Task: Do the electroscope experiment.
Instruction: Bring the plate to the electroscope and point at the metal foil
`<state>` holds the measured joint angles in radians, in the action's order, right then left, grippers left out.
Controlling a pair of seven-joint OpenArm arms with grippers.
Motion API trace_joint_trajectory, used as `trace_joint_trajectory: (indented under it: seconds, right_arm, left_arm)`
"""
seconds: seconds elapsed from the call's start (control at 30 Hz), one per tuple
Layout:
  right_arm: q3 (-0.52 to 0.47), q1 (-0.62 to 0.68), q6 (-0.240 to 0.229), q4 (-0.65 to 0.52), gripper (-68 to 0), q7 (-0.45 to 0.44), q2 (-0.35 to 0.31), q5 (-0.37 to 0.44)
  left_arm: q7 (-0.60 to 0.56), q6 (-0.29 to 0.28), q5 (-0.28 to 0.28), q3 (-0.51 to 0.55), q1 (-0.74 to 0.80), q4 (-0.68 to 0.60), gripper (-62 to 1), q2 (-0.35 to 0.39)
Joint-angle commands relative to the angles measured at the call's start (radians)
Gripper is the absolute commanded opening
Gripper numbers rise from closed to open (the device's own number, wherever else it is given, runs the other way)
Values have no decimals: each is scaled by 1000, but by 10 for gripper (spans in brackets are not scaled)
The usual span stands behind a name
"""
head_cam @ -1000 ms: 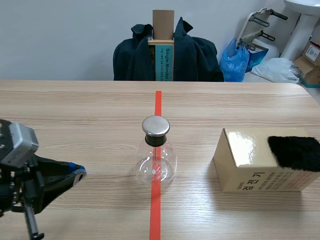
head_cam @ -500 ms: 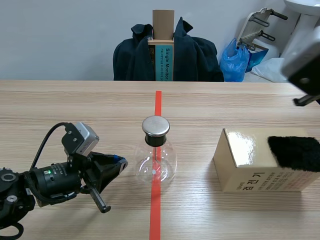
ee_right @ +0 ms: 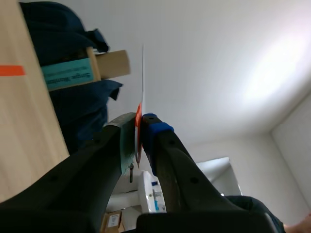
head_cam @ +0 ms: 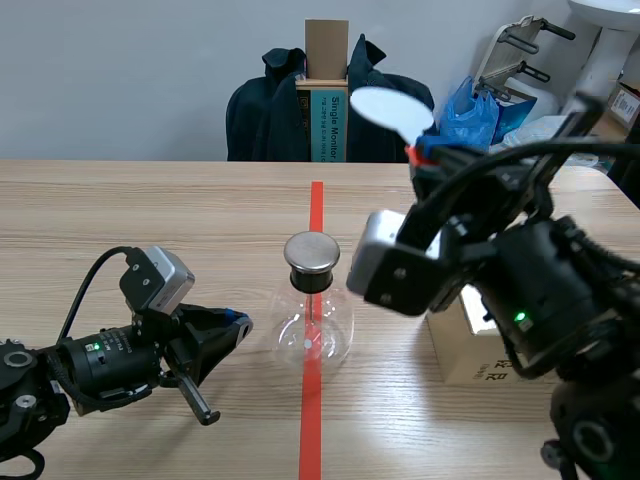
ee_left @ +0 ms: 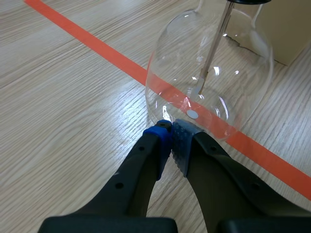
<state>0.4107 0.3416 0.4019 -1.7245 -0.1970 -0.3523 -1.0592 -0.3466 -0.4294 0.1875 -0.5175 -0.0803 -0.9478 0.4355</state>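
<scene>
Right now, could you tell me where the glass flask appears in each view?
Scene view: the glass flask stands mid-table on the orange tape line.
Left wrist view: just ahead of the left gripper's shut fingertips, over the tape line.
Right wrist view: not in it; the right gripper, shut on a white disc, faces the wall.
Shared landmark: the tape line, a sliver in the right wrist view.

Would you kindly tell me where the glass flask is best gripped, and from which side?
Probably the black neck under the metal cap, approached level from the left: the flask stands upright, its bulb is wide and slick, and the box crowds the right.
</scene>
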Motion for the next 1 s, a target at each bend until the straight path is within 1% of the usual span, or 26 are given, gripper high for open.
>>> trace_joint_trajectory:
  seconds: [0.0, 0.03, 0.2, 0.4, 0.6, 0.7, 0.73, 0.87, 0.97]
  right_arm:
    - [-5, -10, 17, 20, -667, 6, -8, -8]
    - [3, -10, 24, 39, -667, 7, -8, -13]
    - [16, -10, 24, 117, -667, 8, -5, -38]
    - [16, -10, 24, 177, -667, -2, -5, -61]
    - [15, -12, 24, 185, -667, -6, -5, -63]
    - [15, -12, 29, 185, -667, -26, -5, -67]
    - [15, -12, 33, 185, -667, -32, -5, -76]
    - [15, -12, 74, 185, -667, -69, -5, -93]
    - [15, -12, 77, 185, -667, -97, -5, -116]
  left_arm:
    - [-16, -2, 9, 5, -1, -20, -591, 0]
    - [-17, -2, 9, 5, -1, -20, -591, 0]
    - [-16, -2, 10, 5, -1, -20, -591, -3]
    - [-16, -2, 10, 5, -1, -20, -591, -3]
    - [-17, -2, 10, 5, -1, -20, -591, -3]
    - [-17, -2, 10, 5, -1, -20, -591, -3]
    - [-17, -2, 10, 5, -1, -20, -590, -3]
    - [-18, -2, 10, 5, -1, -20, -590, -3]
    - [-21, -2, 9, 5, 0, -20, -590, -3]
